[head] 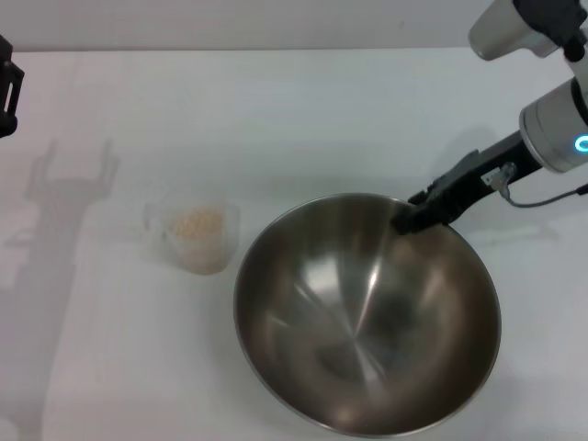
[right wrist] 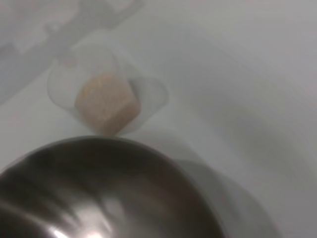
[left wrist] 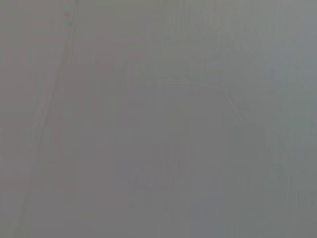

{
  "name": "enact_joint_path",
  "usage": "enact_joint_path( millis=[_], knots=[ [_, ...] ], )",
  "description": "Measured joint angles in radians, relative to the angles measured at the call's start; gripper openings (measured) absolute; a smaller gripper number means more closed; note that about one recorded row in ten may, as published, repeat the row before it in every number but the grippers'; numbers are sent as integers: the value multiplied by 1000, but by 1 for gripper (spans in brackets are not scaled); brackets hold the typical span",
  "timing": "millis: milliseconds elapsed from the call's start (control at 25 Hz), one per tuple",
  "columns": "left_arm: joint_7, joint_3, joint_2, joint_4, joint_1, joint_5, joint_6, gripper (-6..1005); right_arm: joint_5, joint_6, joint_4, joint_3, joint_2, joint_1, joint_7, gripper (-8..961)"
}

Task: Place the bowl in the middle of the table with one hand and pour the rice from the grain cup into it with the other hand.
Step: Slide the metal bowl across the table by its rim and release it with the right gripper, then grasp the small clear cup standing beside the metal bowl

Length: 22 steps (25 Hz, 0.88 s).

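Head view: right hand [head: 411, 218] on bowl [head: 367, 317] rim

Brushed steel, frosted plastic, matt white top.

The bowl [head: 367, 317] is polished metal, its inside brushed grey with soft streaked reflections. The grain cup [head: 195, 237] is cloudy translucent plastic, and the rice [head: 197, 223] in it looks dull, beige and granular. The table [head: 303, 119] is smooth, matt white. The right gripper [head: 413, 216] is matt black, and the arm casing behind it is glossy white.

Bright overhead light; bowl [head: 367, 317] glares, wrist views blurred, soft shadows.
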State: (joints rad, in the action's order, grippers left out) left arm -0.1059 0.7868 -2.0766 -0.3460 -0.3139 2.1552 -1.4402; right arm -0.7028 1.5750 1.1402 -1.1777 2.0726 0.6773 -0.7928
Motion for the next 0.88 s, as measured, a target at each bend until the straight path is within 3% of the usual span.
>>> enact_joint_path(
  millis=[240,480,880],
  knots=[
    [0,0,0,7,11,-1,-2,743,-58,-12,58,43,0,-2,-66,422],
    [0,0,1,20,22,-4,-2,743,-153,-79,93,81,1,-15,-161,432],
    [0,-13,2,34,28,0,21,742,-405,-479,95,91,7,-133,-417,431]
  ],
)
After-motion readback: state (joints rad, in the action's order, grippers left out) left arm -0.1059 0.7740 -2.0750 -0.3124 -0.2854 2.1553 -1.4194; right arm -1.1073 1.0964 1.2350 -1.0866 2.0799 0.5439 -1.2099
